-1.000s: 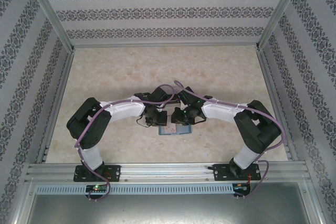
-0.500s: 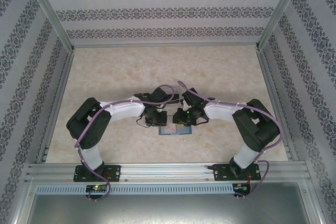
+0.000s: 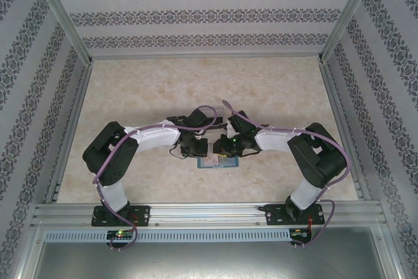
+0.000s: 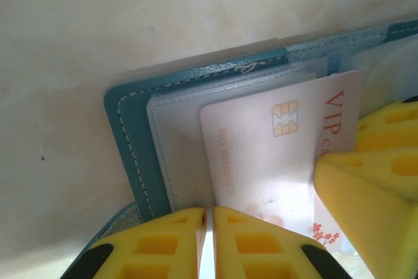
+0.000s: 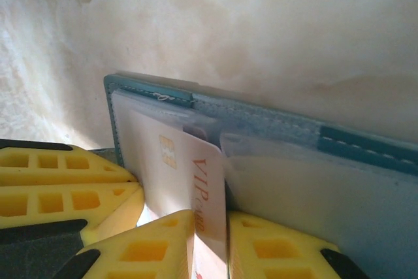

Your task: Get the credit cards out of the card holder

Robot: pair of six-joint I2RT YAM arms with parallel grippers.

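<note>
Down at the left gripper (image 4: pixel 209 240), yellow jaws pinched almost together on a thin pale edge, by the look of it the clear sleeve (image 4: pixel 176 155) of the card holder (image 4: pixel 127 142), though hard to separate from the card's own margin. Over at the right gripper (image 5: pixel 210 246), jaws still part open around the long edge of the credit card (image 5: pixel 176 174), with red VIP lettering climbing straight up out of the jaws. Just past those fingertips, a gold chip (image 5: pixel 168 150); beyond that, the stitched teal border of the holder, lying open and flat on the marbled table (image 5: pixel 294 31). Off to that gripper's left, the other pair of yellow fingers, right beside the card's end. Judging the card as light, stiff and glossy: no crushing worry, but slick enough to slip or pivot if nipped by a corner. Better held mid-edge, flat between the pads, and drawn out in line with the pocket. Judging the holder as soft and light, likely to ride along unless pinned by its sleeve or cover. More cards tucked behind this one? Cannot tell.
</note>
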